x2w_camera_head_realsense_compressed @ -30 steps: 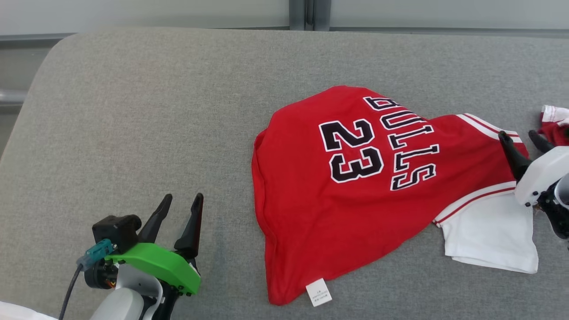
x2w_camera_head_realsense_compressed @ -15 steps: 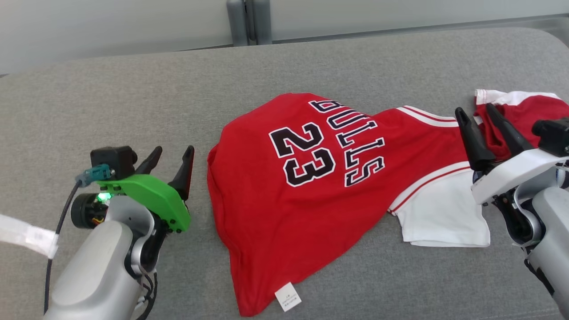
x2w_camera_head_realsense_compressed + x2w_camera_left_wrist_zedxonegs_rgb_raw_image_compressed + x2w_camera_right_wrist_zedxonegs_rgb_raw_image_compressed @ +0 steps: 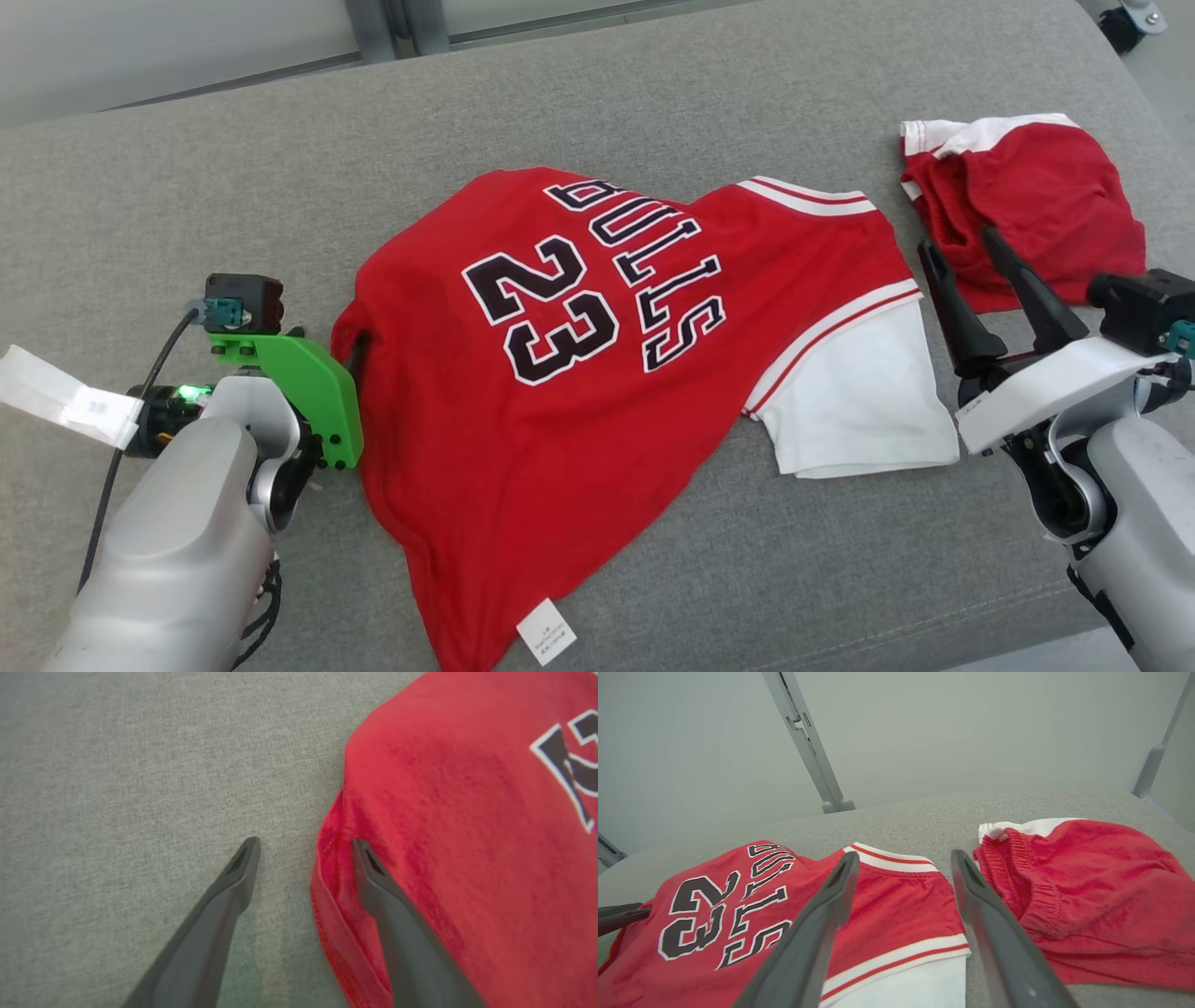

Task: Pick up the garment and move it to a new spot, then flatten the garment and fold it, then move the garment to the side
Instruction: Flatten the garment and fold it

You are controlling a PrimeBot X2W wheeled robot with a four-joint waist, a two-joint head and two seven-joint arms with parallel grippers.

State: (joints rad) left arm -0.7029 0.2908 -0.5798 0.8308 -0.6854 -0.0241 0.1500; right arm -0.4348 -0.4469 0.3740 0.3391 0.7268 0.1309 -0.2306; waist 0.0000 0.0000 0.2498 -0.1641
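The garment (image 3: pixel 560 420) is a red jersey with "BULLS 23" in black and a white sleeve (image 3: pixel 859 401), lying rumpled on a grey cushion (image 3: pixel 233 187). My left gripper (image 3: pixel 304 843) is open at the jersey's left hem (image 3: pixel 327 896). One finger is over the red cloth (image 3: pixel 467 812), the other over bare cushion. In the head view its green mount (image 3: pixel 299 392) covers most of the fingers. My right gripper (image 3: pixel 956 239) stands open and empty just right of the jersey's striped shoulder (image 3: pixel 896 858).
Red shorts (image 3: pixel 1027 205) with white trim lie crumpled at the right, close to the right gripper's outer finger (image 3: pixel 999 914). A white label (image 3: pixel 546 632) sticks out of the jersey's near hem. The cushion's front edge runs close to the right arm.
The head camera has swung, sliding the scene left and bringing the shorts fully into view. My left gripper has closed in on the jersey's left hem, having stood well apart from it.
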